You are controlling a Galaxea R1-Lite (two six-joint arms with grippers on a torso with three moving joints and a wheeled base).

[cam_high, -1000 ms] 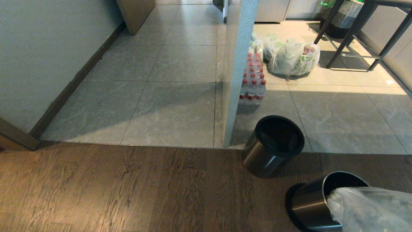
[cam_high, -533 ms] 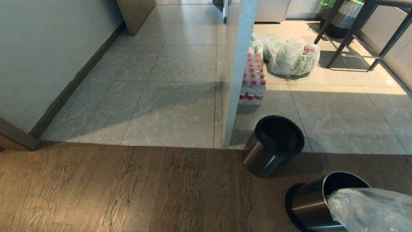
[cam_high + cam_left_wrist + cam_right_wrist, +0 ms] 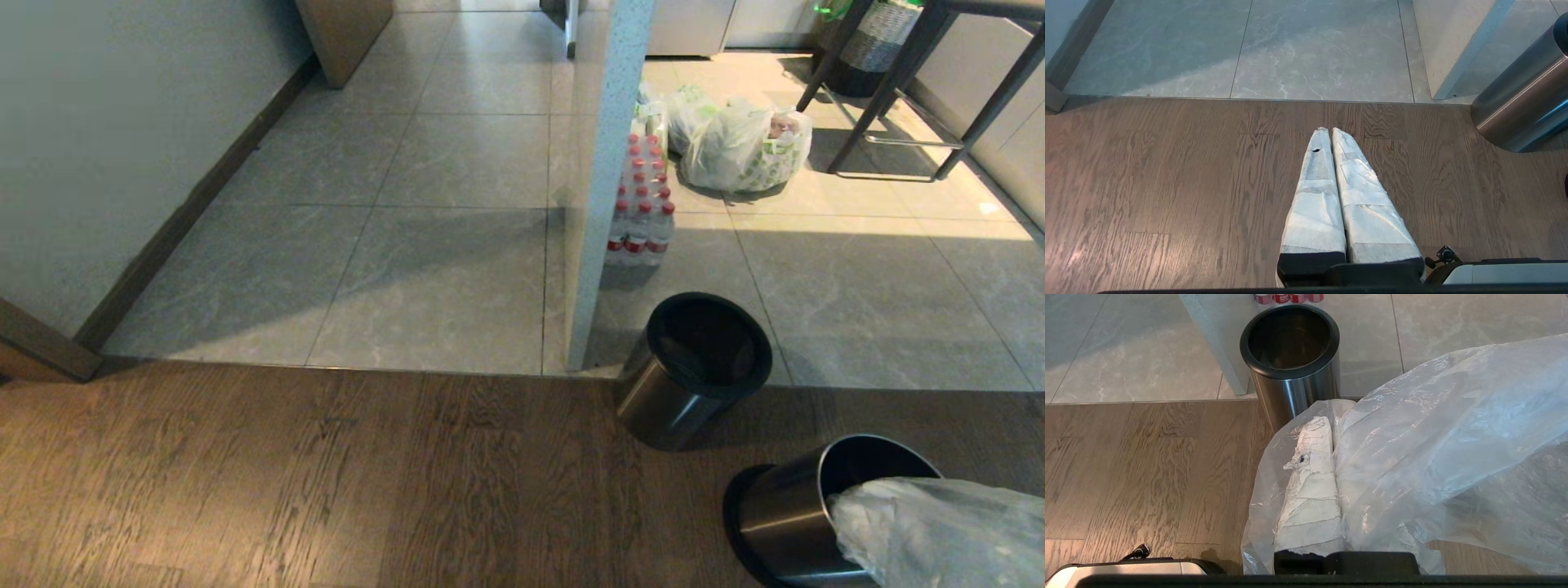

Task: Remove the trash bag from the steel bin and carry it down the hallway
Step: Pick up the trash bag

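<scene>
**A:** What has changed for us over the last second?

**B:** Very little. The trash bag (image 3: 939, 531) at five o'clock in the head view has sagged slightly lower against the mouth of the steel bin (image 3: 788, 514); a second ago its upper edge sat a touch higher. The camera itself has not shifted (the tile joints line up exactly).

**A:** So is the bag out?

**B:** We judge it nearly out, not clear. It drapes over the rim on the bin's right, and the bin's shiny inside shows above it at about twelve o'clock. The right gripper (image 3: 1331, 428) has its jaws pressed together on a fold of the plastic; in the right wrist view the film wraps round one padded finger.

**A:** And our other arm?

**B:** The left gripper (image 3: 1330, 131) hangs parked over the wooden floor (image 3: 326, 474), jaws together on nothing.

**A:** What does that leave?

**B:** Lifting the bag free of the rim, then turning toward the tiled floor (image 3: 457, 163) at twelve o'clock. The black-lined bin (image 3: 694, 367) stands near, at about eleven o'clock from ours, beside the white post (image 3: 604, 180), so we would watch the trailing plastic there. The water bottles (image 3: 641, 204) and printed bags (image 3: 739, 143) lie well apart, farther back.
</scene>
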